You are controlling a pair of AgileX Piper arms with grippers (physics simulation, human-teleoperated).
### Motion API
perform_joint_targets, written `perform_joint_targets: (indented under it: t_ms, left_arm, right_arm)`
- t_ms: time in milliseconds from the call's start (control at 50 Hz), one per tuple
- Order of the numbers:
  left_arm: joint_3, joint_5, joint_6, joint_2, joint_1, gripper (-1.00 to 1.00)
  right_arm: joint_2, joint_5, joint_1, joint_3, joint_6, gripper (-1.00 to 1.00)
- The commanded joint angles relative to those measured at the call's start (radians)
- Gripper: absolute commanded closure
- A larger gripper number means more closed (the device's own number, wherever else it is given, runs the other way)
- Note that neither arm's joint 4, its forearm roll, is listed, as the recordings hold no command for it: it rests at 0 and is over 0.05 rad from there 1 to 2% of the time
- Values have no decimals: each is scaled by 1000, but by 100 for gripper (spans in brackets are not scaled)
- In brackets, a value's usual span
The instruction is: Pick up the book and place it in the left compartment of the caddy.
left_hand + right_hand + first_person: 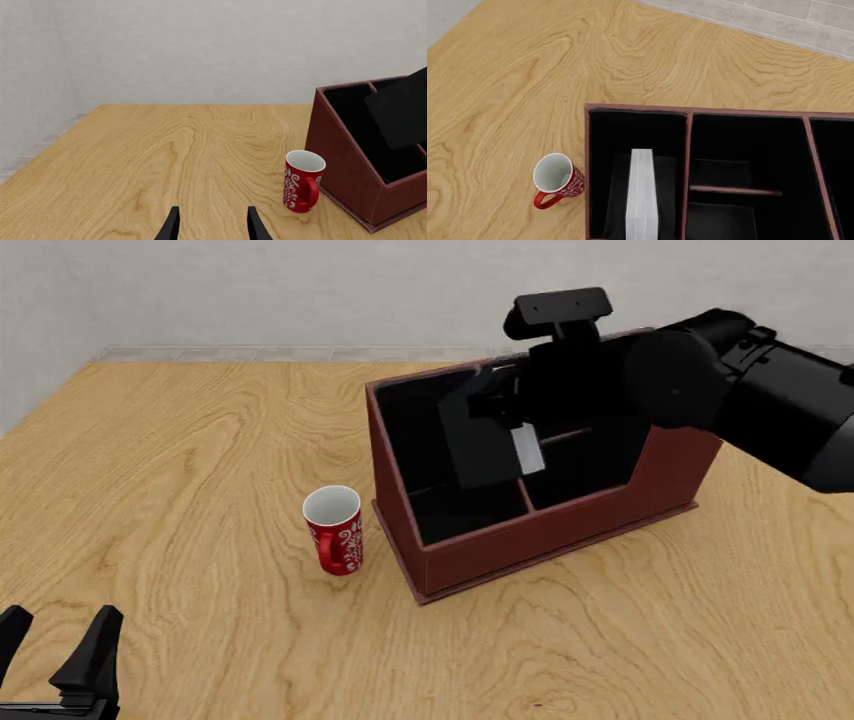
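Note:
The black book (483,445) with its white page-edge strip (527,450) hangs tilted above the caddy (534,540), over the long left compartment (411,440). My right gripper (505,400) is shut on the book's upper part. In the right wrist view the book's white page edge (640,195) shows above the left compartment (607,165). The left wrist view shows the book (400,115) leaning above the caddy (340,160). My left gripper (54,660) is open and empty near the table's front left; its fingers (173,226) point toward the table's far edge.
A red mug (334,530) with white patterns stands upright just left of the caddy; it also shows in the left wrist view (303,181) and in the right wrist view (557,180). A crossbar (734,190) splits the caddy's middle slot. A grey wall lies beyond the table's far edge.

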Motion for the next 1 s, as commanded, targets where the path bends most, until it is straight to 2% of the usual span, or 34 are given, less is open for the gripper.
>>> perform_joint_targets:
  t_ms: [20, 1000]
  left_arm:
    - [0, 0, 0, 0, 0, -100]
    - [0, 0, 0, 0, 0, -100]
  right_arm:
    - [32, -38, 6, 5, 25, 100]
    - [162, -150, 33, 42, 65, 100]
